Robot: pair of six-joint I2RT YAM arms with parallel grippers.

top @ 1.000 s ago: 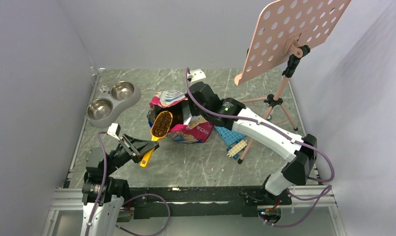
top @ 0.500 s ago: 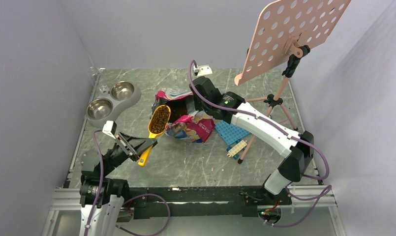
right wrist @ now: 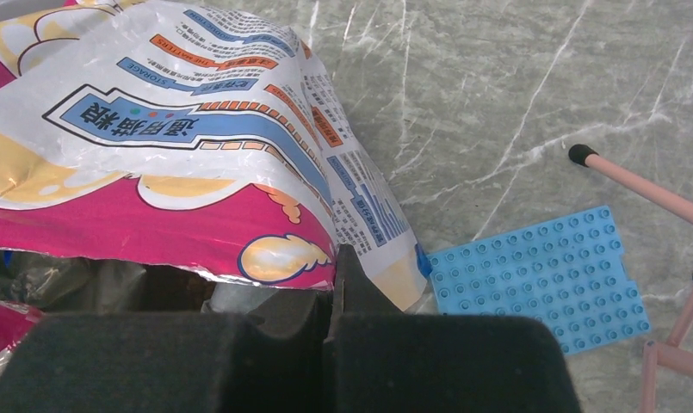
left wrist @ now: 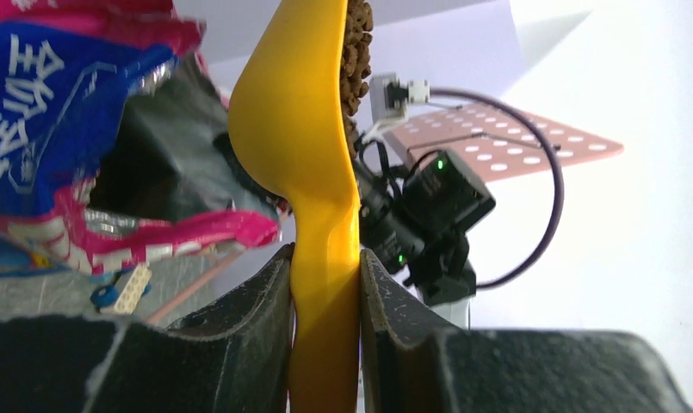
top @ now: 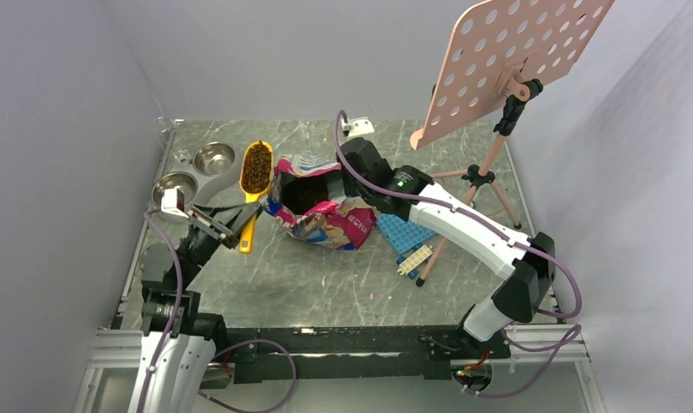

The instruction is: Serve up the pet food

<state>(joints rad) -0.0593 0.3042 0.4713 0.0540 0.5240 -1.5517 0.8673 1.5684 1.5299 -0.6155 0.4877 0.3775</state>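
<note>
My left gripper is shut on the handle of the orange-yellow scoop. The scoop bowl holds dark-brown pet food and hangs beside the right rim of the twin steel bowls. In the left wrist view the scoop stands between my fingers, kibble along its edge. My right gripper is shut on the rim of the pink pouch, holding its mouth open. In the right wrist view the pouch fills the left side, its edge pinched at my gripper.
A blue studded plate and a cream brick lie right of the pouch. A pink perforated board on a tripod stand stands at the back right. The grey wall runs close along the left of the bowls.
My left gripper has carried the filled scoop out of the pouch, to the left and away from me, up to the steel bowls. The right gripper has kept hold of the pouch.
</note>
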